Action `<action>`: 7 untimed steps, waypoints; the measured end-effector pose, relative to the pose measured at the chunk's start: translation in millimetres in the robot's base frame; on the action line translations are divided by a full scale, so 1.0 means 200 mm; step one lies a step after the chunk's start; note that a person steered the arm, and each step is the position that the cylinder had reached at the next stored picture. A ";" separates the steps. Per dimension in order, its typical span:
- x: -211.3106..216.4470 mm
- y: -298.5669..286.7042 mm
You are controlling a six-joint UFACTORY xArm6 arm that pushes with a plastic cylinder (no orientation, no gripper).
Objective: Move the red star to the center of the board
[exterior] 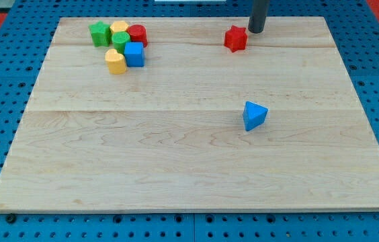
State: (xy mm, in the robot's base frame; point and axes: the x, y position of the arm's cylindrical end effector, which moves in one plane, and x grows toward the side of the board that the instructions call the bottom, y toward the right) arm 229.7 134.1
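While no writing or label can be read anywhere, the rod is cut off by the view's top, and only its lower part is seen. No gripper is fitted, so nothing is grasped. My tip (255, 31) is set just beside the red star (236, 38), at its upper right, near the top edge of the counter (176, 168). Contact cannot be told. A blue triangular block (254, 115) lies well below.
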 end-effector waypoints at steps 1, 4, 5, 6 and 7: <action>0.00 0.00; 0.39 -0.31; 0.39 -0.33; 0.32 -0.31; 0.39 -0.44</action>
State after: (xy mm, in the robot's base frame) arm 307.5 45.3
